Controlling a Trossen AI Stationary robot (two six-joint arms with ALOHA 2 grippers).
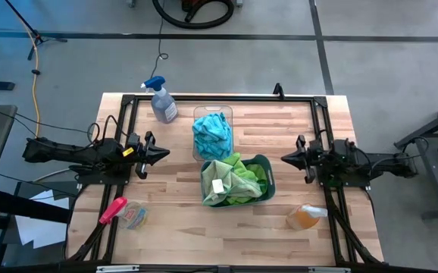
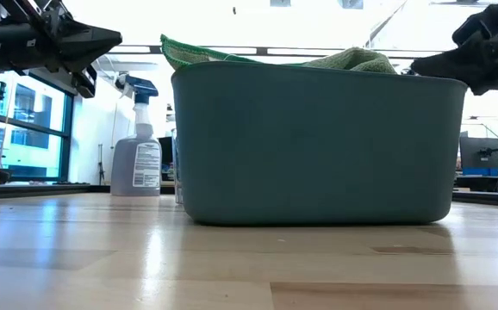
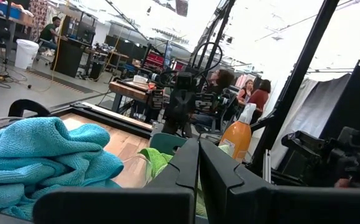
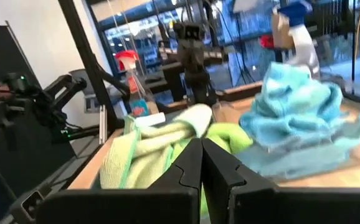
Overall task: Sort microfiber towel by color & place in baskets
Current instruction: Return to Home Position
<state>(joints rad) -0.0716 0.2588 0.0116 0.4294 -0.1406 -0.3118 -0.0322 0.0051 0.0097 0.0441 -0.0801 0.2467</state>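
Note:
Turquoise towels (image 1: 212,133) are heaped in the clear narrow bin (image 1: 213,114) at the table's far middle; they show too in the left wrist view (image 3: 37,158) and right wrist view (image 4: 295,102). Lime green towels (image 1: 233,182) fill the dark teal bin (image 1: 268,168), which in the low view (image 2: 318,146) stands on the table on its base, green cloth (image 2: 352,60) showing above its rim. My left gripper (image 1: 164,153) hovers shut, left of the bins. My right gripper (image 1: 284,158) hovers shut, right of them. Neither touches anything.
A spray bottle with a blue trigger (image 1: 161,101) stands at the far left of the table. A clear spray bottle with a pink-red trigger lies near the left front. An orange bottle (image 1: 307,217) lies near the right front. People sit in the room beyond (image 3: 255,93).

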